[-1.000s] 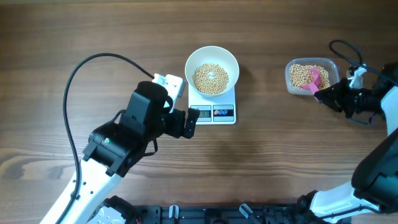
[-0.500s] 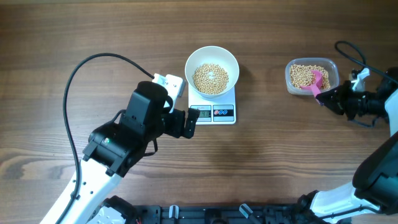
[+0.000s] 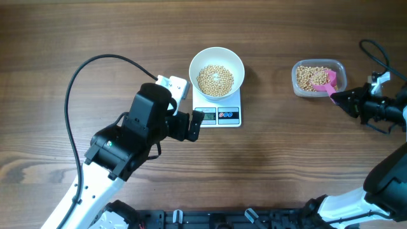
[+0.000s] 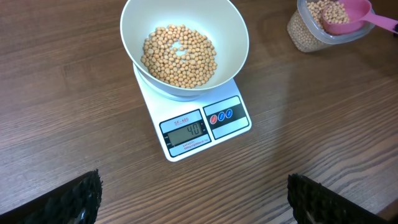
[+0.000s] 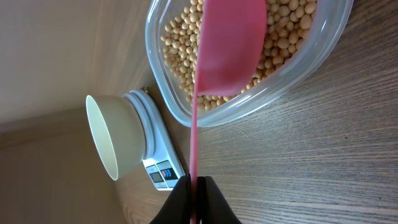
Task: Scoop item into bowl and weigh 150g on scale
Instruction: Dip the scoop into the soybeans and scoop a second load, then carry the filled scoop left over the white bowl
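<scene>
Overhead: the bowl point(image 3: 217, 53) of beans point(image 3: 216, 80) sits on the scale point(image 3: 219, 116), toward its 12 o'clock edge, with the display at 6. Just at the scale's 8 o'clock the left gripper point(image 3: 193, 126) hovers, fingers wide apart and holding nothing. Well apart at the bowl's 3 o'clock, a tub point(image 3: 297, 81) holds more beans. A pink scoop point(image 3: 325, 82) lies in its 4 o'clock corner, with the right gripper point(image 3: 341, 98) clamped on the handle. Left wrist: bowl and scale are at 12 o'clock, both fingers spread at the lower corners, tub and scoop at 1 o'clock. Right wrist: the jaws pinch the thin handle at 6 o'clock, the scoop head is over the tub's beans at 12, and bowl and scale are at 9.
</scene>
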Robot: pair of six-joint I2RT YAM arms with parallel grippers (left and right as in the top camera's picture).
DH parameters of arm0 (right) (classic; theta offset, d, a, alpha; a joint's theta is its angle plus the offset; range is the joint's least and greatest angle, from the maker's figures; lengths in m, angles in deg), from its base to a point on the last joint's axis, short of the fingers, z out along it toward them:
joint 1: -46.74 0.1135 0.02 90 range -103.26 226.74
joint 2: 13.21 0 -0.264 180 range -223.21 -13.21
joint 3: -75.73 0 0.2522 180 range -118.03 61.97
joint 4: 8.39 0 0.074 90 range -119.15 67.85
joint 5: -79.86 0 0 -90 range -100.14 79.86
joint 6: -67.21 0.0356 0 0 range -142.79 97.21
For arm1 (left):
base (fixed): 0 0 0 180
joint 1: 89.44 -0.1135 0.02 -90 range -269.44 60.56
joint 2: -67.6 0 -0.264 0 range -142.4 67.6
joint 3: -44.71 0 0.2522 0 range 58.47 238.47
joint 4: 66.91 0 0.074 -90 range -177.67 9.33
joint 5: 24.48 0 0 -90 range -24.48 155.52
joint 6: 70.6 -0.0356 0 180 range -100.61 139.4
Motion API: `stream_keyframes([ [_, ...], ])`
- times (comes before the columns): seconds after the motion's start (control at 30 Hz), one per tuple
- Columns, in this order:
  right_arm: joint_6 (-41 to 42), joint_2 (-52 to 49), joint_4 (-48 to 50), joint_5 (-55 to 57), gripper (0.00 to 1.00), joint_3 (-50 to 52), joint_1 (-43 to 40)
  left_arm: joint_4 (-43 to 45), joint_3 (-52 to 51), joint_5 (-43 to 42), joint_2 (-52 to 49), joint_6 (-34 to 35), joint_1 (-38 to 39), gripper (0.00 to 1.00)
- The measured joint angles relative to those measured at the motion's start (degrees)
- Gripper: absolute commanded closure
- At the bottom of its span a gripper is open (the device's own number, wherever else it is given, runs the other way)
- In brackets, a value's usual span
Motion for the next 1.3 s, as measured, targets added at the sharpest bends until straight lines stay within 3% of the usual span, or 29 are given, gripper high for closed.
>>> stream_keyframes([
  [0.97,-6.23,0.0,-4.09,-8.98,0.96,0.0,0.0,0.0,0.0,0.0,0.0,0.0,0.0,0.0],
  [1.3,-10.21,0.0,-10.58,-14.56,0.96,0.0,0.0,-0.02,0.0,0.0,0.0,0.0,0.0,0.0],
])
